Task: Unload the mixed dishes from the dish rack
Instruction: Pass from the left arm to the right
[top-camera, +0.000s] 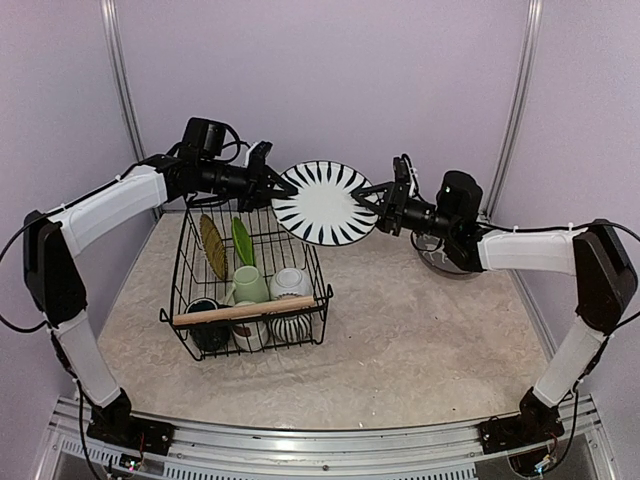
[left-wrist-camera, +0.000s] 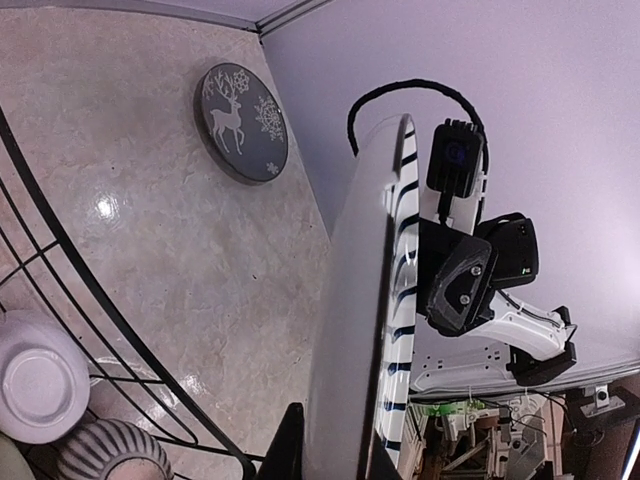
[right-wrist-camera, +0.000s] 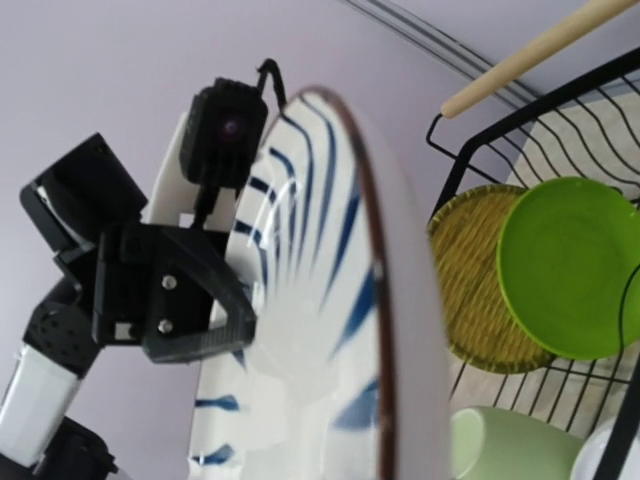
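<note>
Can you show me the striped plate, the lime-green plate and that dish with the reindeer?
Striped plate (top-camera: 325, 203): top view, centre of its face.
Lime-green plate (right-wrist-camera: 565, 265): right wrist view, middle of its face.
Reindeer dish (left-wrist-camera: 240, 122): left wrist view, its middle, beside the deer.

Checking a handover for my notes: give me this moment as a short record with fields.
striped plate: in the air beyond the rack's far right corner, upright
left gripper: shut on the plate's left rim
right gripper: at the plate's right rim, grip unclear
rack: holds green plate, pale green mug, white bowl
table: grey deer plate lying flat, outside the rack
</note>
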